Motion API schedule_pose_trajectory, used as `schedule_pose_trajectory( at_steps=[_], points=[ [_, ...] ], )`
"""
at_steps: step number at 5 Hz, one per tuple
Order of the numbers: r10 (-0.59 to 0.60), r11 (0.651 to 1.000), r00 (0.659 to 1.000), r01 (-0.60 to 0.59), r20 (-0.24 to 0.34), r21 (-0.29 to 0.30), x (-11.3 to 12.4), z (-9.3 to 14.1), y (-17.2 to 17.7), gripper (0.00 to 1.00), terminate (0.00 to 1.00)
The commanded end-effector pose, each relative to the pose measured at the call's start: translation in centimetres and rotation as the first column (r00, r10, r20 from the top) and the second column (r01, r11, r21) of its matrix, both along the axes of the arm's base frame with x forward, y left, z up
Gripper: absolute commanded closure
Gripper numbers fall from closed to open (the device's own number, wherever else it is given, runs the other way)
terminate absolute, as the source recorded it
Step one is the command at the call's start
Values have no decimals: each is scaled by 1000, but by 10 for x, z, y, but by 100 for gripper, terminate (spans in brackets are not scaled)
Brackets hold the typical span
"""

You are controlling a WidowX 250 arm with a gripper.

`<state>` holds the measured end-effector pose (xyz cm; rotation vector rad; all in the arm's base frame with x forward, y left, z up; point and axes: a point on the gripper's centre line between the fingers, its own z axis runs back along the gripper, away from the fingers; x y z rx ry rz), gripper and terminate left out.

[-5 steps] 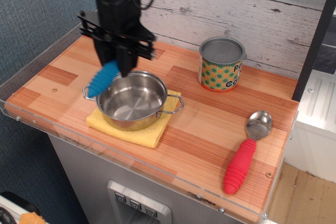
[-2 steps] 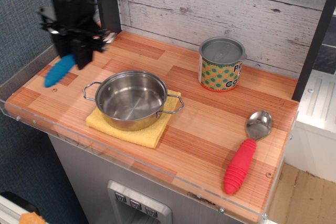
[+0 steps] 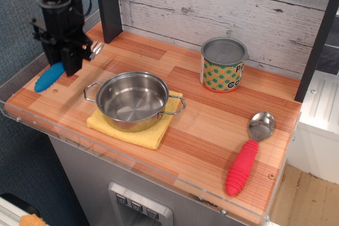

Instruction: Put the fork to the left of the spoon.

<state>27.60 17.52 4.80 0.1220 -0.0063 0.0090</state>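
The fork has a blue ribbed handle (image 3: 48,78) and shiny tines (image 3: 96,50). It lies slanted in my gripper (image 3: 67,65), handle low toward the table's left edge, tines up to the right. My gripper is shut on the fork's middle, at the far left of the wooden table (image 3: 212,115), left of the pot. I cannot tell whether the handle touches the table. The spoon (image 3: 245,162), red handle and metal bowl, lies at the front right, far from the gripper.
A steel pot (image 3: 133,100) sits on a yellow cloth (image 3: 139,133) left of centre. A patterned tin can (image 3: 224,65) stands at the back right. A dark post (image 3: 107,3) rises behind the gripper. A clear plastic rim (image 3: 32,123) runs along the left and front edges.
My gripper has carried the fork from above the pot's left rim leftward to the table's far left, and lowered it slightly. The spoon, pot and can have not moved.
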Motion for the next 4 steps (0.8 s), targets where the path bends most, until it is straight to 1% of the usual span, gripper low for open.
schedule_pose_trajectory(
  at_steps=[1, 2, 3, 4],
  points=[
    [13, 1000, 999, -14, 50, 18, 7, -9, 7, 100, 0],
    [-5, 1000, 999, 5, 43, -9, 6, -21, 7, 100, 0],
    [-15, 1000, 998, 16, 68, -24, 6, -22, 2, 100, 0],
    [5, 999, 997, -2, 76, -46, 4, -18, 1, 0, 0]
  ],
)
